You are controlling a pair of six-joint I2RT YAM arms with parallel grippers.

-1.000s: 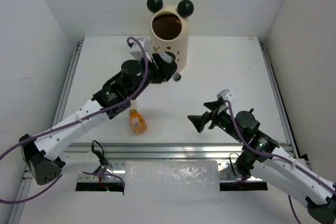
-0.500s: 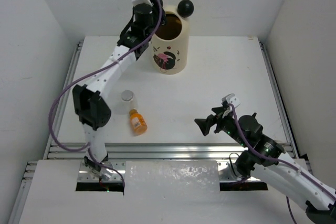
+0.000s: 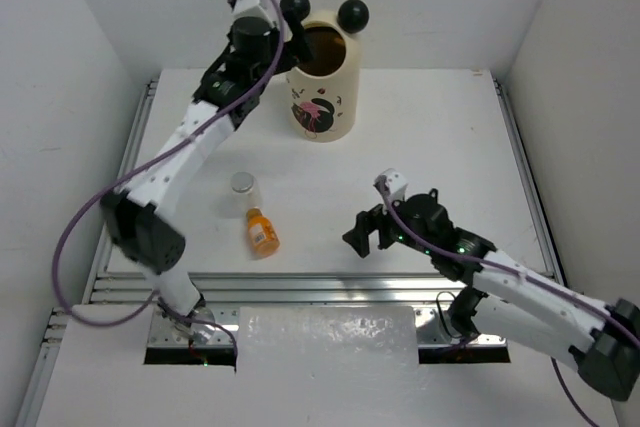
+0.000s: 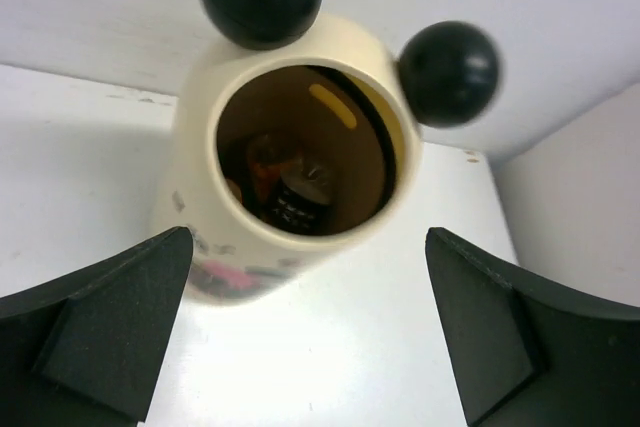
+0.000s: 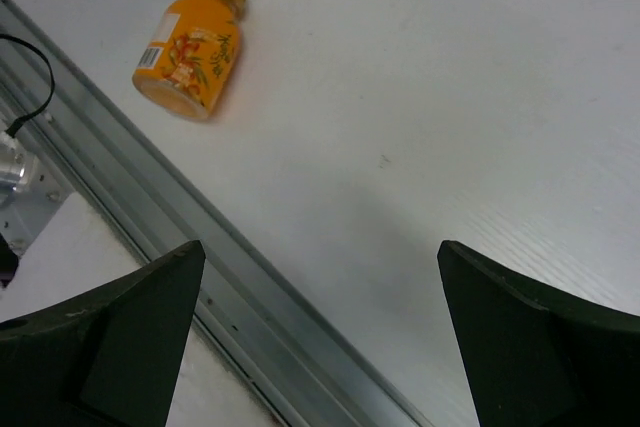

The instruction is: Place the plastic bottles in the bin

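Bottles counted: four that I can make out.
- Two are inside the bin (image 4: 205, 97). One is a binned orange bottle (image 4: 268, 152) and one is a dark-labelled bottle (image 4: 292, 207), and they lean together at the bottom. The rest of the interior is too dark for me to count.
- Two are out on the table (image 3: 430, 137).
  - The loose orange bottle (image 3: 262, 231) lies on its side with its cap pointing away from the arm bases. It has an amber cap and a printed label.
  - The clear bottle (image 3: 243, 187) has a silvery cap and stands upright just beyond that cap. I cannot tell whether the two touch or are only close.

Bins counted: one. It is a tall cream cylinder standing upright at the far middle of the table, mouth open. Two black balls (image 4: 448, 72) sit on the rim. A pink-and-black print is on the side facing the arms.

Grippers counted: two.
- The left gripper (image 4: 308, 247) is high up by the bin's left rim, and its camera looks down into the mouth. Its jaws are spread wide with nothing between them.
- The right gripper (image 5: 322, 247) hangs over bare table on the near right, well apart from the bin. Its jaws are likewise released and empty. In its wrist view the loose orange bottle sits at the upper left, near the metal rail (image 5: 200, 267) along the near table edge.
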